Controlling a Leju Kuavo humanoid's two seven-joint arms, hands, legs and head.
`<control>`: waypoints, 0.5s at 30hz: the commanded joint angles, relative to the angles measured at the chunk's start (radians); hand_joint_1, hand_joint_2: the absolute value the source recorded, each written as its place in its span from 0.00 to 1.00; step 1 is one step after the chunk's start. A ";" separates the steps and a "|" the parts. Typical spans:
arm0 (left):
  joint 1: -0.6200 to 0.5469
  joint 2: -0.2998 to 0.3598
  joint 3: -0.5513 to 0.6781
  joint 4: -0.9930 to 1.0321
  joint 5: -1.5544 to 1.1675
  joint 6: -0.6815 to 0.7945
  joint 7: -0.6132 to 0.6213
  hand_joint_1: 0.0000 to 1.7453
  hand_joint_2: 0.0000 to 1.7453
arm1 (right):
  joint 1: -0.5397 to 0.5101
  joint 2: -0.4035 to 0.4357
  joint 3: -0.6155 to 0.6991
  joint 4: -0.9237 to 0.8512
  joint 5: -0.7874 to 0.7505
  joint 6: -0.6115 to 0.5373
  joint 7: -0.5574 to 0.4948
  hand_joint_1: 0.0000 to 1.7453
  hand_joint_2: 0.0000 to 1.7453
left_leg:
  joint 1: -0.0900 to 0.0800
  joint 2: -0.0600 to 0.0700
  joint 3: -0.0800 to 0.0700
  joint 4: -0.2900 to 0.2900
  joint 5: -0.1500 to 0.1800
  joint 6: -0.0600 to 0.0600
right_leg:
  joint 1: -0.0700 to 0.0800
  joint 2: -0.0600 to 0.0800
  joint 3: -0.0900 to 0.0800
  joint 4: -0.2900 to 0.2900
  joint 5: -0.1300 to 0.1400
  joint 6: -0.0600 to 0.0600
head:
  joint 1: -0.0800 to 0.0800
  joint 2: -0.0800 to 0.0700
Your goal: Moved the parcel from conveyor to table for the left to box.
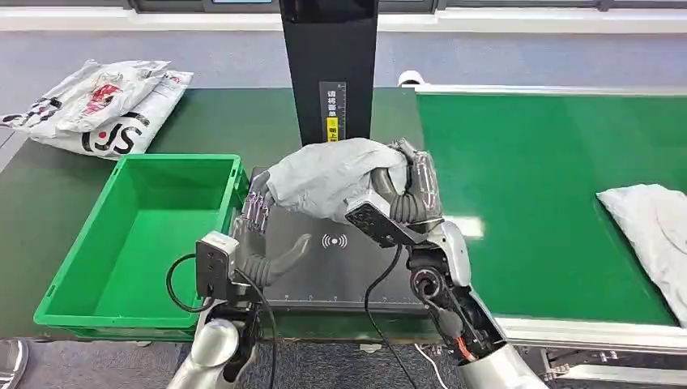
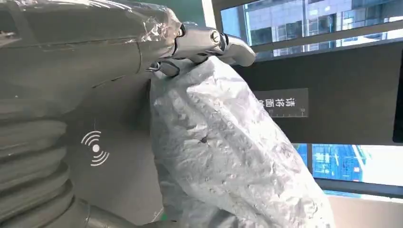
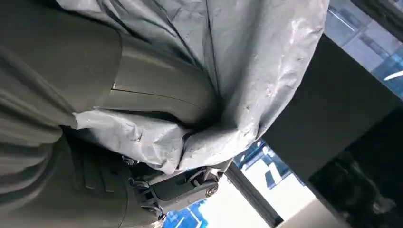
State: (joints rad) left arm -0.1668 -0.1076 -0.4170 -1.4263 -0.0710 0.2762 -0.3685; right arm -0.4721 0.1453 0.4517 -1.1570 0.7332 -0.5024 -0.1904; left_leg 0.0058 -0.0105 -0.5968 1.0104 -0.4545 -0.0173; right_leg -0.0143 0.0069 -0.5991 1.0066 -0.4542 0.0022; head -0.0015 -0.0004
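Both hands meet at the crumpled grey plastic parcel [image 1: 332, 174], held above the dark scanner pad [image 1: 340, 271] on the counter. Right hand [image 1: 401, 194] fingers clamp it; left hand [image 1: 258, 215] fingers touch its edge, grip unclear. Risk: slack film slips, dropping it short of the green plastic crate [image 1: 138, 235].

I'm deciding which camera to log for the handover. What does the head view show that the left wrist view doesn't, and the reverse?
Head view, not left wrist view: the green bin, the conveyor belt with a second grey parcel, printed bags, and the right hand gripping the grey parcel. Left wrist view, not head view: buildings through the windows behind. Shared: the grey parcel, the left hand, the scanner pad.
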 commanded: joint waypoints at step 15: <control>-0.063 0.025 -0.075 0.084 0.024 0.014 -0.002 0.00 1.00 | -0.112 0.017 0.085 0.204 -0.057 0.058 0.013 1.00 1.00 | 0.000 0.002 0.003 -0.001 0.000 0.000 | 0.000 0.000 0.003 -0.001 0.000 0.000 | 0.000 0.000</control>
State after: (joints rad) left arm -0.1747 -0.1076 -0.4170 -1.4069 -0.0633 0.2770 -0.3689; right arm -0.4902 0.1530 0.4543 -1.1021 0.7275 -0.4978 -0.1900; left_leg 0.0059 -0.0104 -0.5969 1.0104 -0.4544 -0.0175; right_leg -0.0141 0.0069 -0.5995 1.0066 -0.4542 0.0021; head -0.0011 -0.0004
